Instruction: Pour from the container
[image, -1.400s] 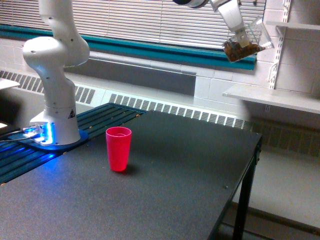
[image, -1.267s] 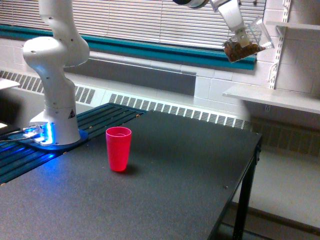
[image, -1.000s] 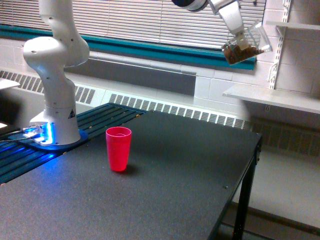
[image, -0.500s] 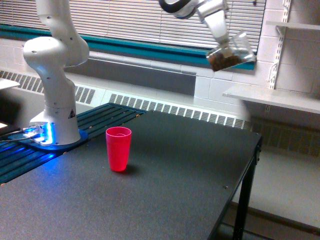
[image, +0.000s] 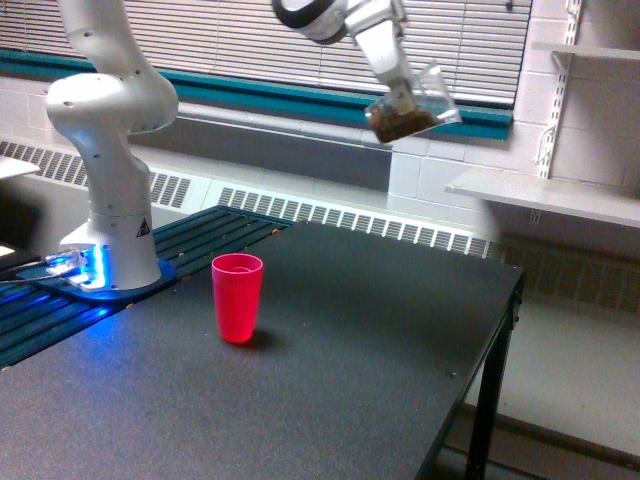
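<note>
Arm base (image: 110, 200): white Panda pedestal at the exterior view's left, standing well to the left of the red cup, with a blue light at its foot.
Red cup (image: 237, 297): 1 opaque cup, upright and open-mouthed on the black worktop (image: 330, 380); it looks empty, though its bottom is not visible.
Gripper (image: 398, 92): high above the worktop, up and to the right of the red cup; the fingers are closed on the container, gripping it near its bottom.
Container (image: 412, 106): 1 clear cup with brown granular bits, hanging just below the fingers, tilted so its long axis leans and its mouth faces the exterior view's right, away from the red cup.
Key relation: the container is well apart from the red cup, above it and to its right; judged from this, the pour calls for travel leftward and down, then a tilt toward the red cup's mouth.
Obstacles: nothing stands between the container and the red cup.
Shelf (image: 540, 195): white wall shelf far right of the red cup, beyond the worktop edge.
</note>
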